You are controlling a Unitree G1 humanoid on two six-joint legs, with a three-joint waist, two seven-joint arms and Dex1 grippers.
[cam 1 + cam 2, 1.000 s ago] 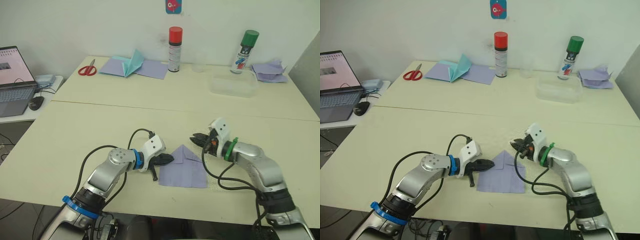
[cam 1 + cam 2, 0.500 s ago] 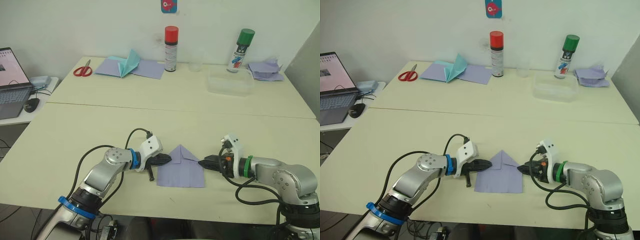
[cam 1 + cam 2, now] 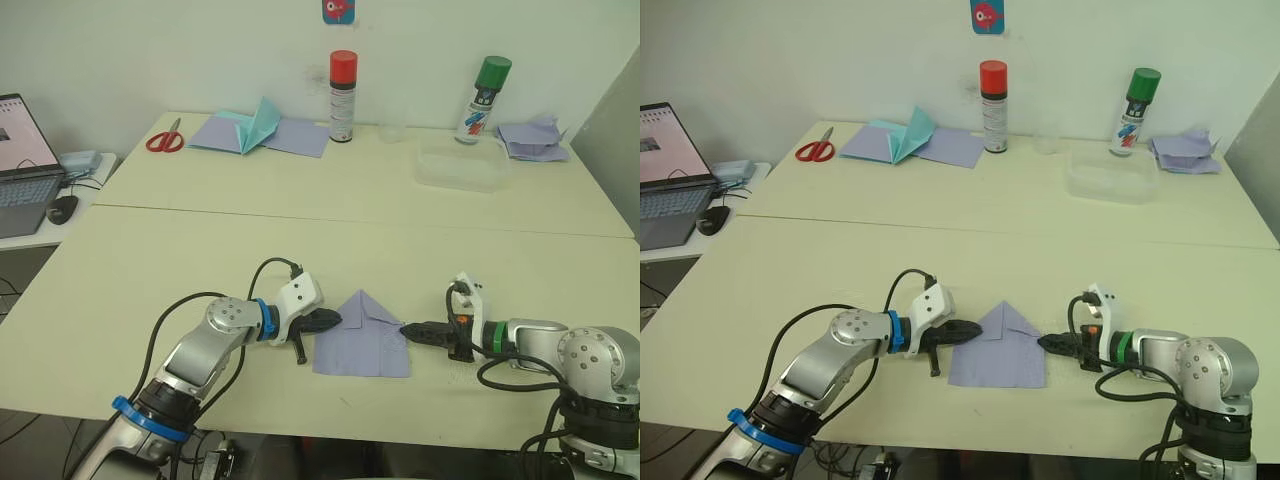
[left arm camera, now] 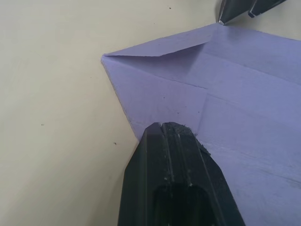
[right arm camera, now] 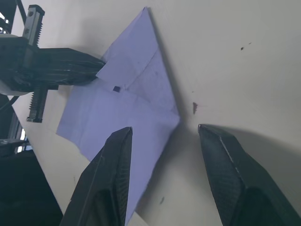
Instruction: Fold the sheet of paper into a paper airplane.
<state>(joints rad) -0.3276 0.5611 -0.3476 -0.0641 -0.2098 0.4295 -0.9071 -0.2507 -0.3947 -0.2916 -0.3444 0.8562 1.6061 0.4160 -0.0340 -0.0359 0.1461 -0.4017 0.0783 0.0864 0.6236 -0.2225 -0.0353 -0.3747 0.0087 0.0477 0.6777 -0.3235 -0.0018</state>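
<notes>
And here we are at the near edge of the bench (image 3: 150,250): the sheet of paper (image 3: 362,335) lies flat between the two arms, its far corners already folded into a point like a little house. The left gripper (image 3: 326,320) has its fingers pressed together, tip planted on the sheet's left edge. The right gripper (image 5: 165,136) sits at the right corner with fingers spread, one over the paper, one over bare bench, nothing pinched yet. To do this well, I'd say, the left should hold firm as the anchor while the right slides under that corner and closes cleanly (thin paper buckles easily), then carries the edge over to meet the centre crease. Further back: red scissors (image 3: 167,138), flat lavender sheets with a teal folded shape (image 3: 258,126), a red-capped spray can (image 3: 342,82), a green-capped one (image 3: 483,88), a clear tray (image 3: 463,170) and crumpled lavender paper (image 3: 535,138). A laptop (image 3: 22,165) sits on a side desk, white wall behind.
</notes>
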